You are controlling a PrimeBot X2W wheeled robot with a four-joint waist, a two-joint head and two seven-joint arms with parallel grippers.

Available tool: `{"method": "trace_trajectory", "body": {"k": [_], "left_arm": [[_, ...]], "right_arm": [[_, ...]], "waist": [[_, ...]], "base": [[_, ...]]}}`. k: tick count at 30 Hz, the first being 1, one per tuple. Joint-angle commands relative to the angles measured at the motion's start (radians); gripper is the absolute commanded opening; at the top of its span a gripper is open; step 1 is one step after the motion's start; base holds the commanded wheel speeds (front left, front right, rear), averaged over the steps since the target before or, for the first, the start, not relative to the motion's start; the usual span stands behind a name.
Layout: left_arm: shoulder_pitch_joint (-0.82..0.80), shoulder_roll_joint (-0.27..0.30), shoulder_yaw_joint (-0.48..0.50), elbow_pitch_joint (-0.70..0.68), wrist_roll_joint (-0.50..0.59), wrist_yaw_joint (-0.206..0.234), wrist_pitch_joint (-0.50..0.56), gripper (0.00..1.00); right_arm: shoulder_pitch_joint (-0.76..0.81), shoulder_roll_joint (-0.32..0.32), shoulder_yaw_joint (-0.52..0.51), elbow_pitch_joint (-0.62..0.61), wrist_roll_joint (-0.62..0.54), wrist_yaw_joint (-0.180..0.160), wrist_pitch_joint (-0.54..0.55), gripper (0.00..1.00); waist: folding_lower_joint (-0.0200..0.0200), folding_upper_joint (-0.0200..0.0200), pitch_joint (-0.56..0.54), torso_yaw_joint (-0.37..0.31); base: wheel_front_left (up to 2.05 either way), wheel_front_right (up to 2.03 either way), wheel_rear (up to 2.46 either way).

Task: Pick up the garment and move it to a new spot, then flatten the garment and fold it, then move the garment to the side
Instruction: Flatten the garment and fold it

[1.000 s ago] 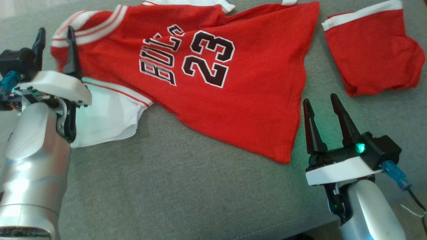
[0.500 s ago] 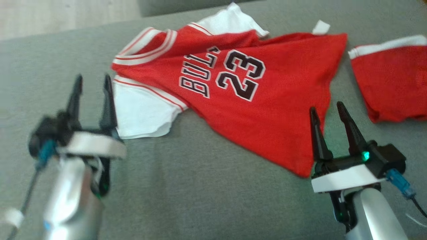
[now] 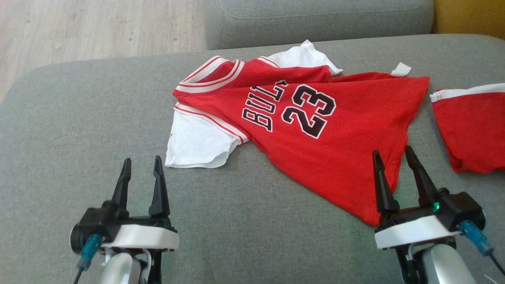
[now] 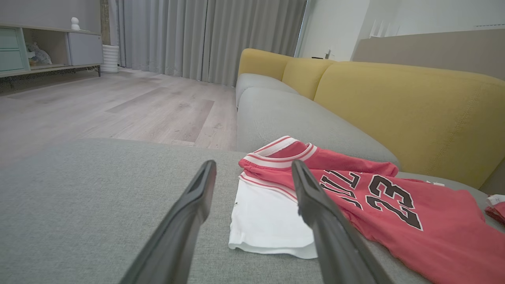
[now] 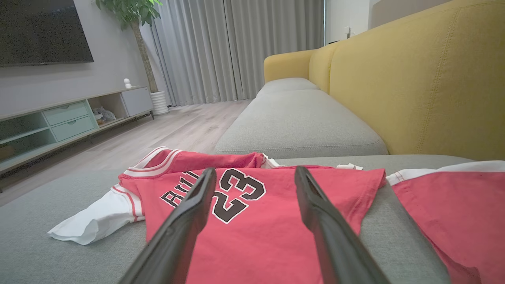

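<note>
The garment (image 3: 315, 154), a red Bulls jersey numbered 23 with white sleeves, lies spread but creased on the grey cushion (image 3: 79, 118), collar to the left and hem to the right. One white sleeve (image 3: 193, 142) sticks out toward me. My left gripper (image 3: 142, 167) stands open and empty, short of that sleeve. Over the hem's near corner, my right gripper (image 3: 392, 156) is open with nothing held. The left wrist view shows the garment (image 4: 378, 209) beyond the left gripper (image 4: 252, 169); the right wrist view has the garment (image 5: 256, 221) under the right gripper (image 5: 254, 173).
Smaller red shorts (image 3: 469, 130) with a white band lie at the right, apart from the jersey. A second grey cushion (image 3: 315, 17) and a yellow backrest (image 3: 469, 15) sit behind. Wood floor (image 3: 98, 27) lies past the cushion's left edge.
The camera has tilted up and back, so the whole picture shifted. My left gripper has drawn back from the collar toward me and now stands clear of the jersey.
</note>
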Motion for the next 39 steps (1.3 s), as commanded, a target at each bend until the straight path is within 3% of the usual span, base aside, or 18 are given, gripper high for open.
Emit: {"method": "trace_trajectory", "body": {"k": [1,7,22,32,34,39], "left_arm": [[-0.033,0.002,0.04,-0.033,0.01,-0.001,-0.008,1.0],[-0.073,0.003,0.04,0.045,0.032,-0.008,-0.004,1.0],[-0.301,0.072,0.038,0.391,0.036,0.007,0.161,1.0],[-0.35,0.085,0.03,0.523,0.028,0.009,0.205,0.99],[-0.35,0.083,0.02,0.545,0.025,-0.007,0.221,0.0],[-0.341,0.078,0.011,0.551,0.011,-0.029,0.205,0.0]], "right_arm": [[-0.022,-0.003,0.021,-0.03,-0.009,-0.001,-0.009,1.0],[-0.033,-0.003,0.032,-0.039,-0.002,-0.001,-0.009,1.0],[-0.071,-0.003,0.055,-0.033,0.006,-0.001,-0.009,1.0],[-0.079,-0.003,0.051,-0.027,0.01,-0.001,-0.009,1.0],[-0.08,-0.003,0.049,-0.024,0.011,-0.001,-0.009,1.0],[-0.077,-0.003,0.044,-0.012,0.01,-0.001,-0.009,1.0]], "waist": [[0.0002,0.0,0.001,-0.002],[0.0002,0.0,0.026,-0.017],[0.0002,0.0,0.117,-0.087],[0.0002,0.0,0.136,-0.109],[0.0002,0.0,0.134,-0.11],[0.0002,0.0,0.117,-0.108]], "base": [[0.0,0.0,0.0],[0.0,0.0,0.0],[0.0,0.0,0.0],[0.0,0.0,0.0],[0.0,0.0,0.0],[0.0,0.0,0.0]]}}
